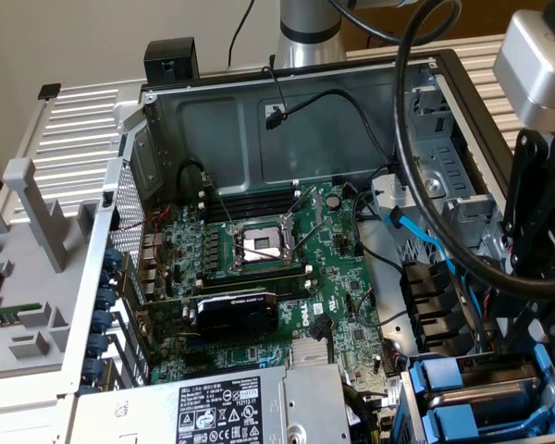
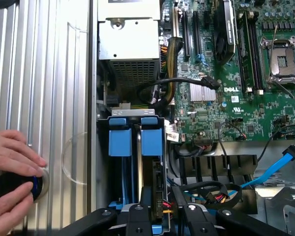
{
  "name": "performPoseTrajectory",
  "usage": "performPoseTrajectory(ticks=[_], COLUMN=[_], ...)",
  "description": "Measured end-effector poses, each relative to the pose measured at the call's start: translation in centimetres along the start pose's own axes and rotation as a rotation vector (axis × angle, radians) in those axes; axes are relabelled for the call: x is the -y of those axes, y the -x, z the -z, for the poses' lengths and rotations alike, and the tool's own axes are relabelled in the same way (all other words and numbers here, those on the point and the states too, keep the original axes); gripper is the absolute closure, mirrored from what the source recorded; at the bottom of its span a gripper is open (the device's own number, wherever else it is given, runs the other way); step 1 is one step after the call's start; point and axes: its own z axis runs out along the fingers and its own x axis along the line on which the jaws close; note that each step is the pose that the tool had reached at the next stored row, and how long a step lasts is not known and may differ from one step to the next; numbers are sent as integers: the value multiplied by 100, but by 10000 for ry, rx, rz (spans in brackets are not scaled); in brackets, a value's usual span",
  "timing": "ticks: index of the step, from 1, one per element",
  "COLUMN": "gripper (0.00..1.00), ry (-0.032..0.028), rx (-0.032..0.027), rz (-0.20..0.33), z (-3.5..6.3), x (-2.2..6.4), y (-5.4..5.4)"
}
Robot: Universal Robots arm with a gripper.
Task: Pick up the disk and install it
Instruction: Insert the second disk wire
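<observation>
Two blue carriers (image 2: 121,138): seated side by side in the drive cage at the corner of the case; they give the line to match.
Disk's place: the disk (image 2: 155,183) stands on edge inside the cage, in line with the carrier nearer the motherboard (image 2: 226,98).
Hand: the hand (image 2: 166,202) sits straight over the cage, closed to a middling width on the disk's two flat faces.
Disk's look: seen edge-on, with a thin silver metal rim, a dark green circuit-board face and bright blue plastic at the end nearest the hand; the label is turned out of sight.
Step in hand: seating the disk in its bay, by my reading.
Doing it well: keep it upright and parallel with its neighbours so the blue frame follows the cage's guides; press straight and gently, with no twist.
Watch for: black cables (image 2: 206,189) and red-and-yellow wires (image 2: 165,204) lie close against the board side; a snag there would likely tilt the disk.
Person's hands (image 2: 12,162): on the ribbed desk (image 2: 59,73) outside the case, around a black round thing (image 2: 14,187), well apart from the cage.
</observation>
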Motion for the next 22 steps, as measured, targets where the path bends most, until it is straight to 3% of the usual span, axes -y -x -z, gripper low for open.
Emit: performPoseTrajectory(ticks=[4, 5, 9, 11, 19, 21, 22], gripper=[69, 69, 69, 69, 69, 78, 78], ry=[-58, -110, -442, -532, -700, -706, -707], rx=[3, 5, 18, 26, 39, 42, 41], rz=[1, 2, 6, -1, -59, -63, -62], z=[14, 17, 25, 27, 35, 34, 34], x=[-14, -21, -41, -54, -110, -111, -111], y=[0, 0, 0, -1, -1, -1, -1])
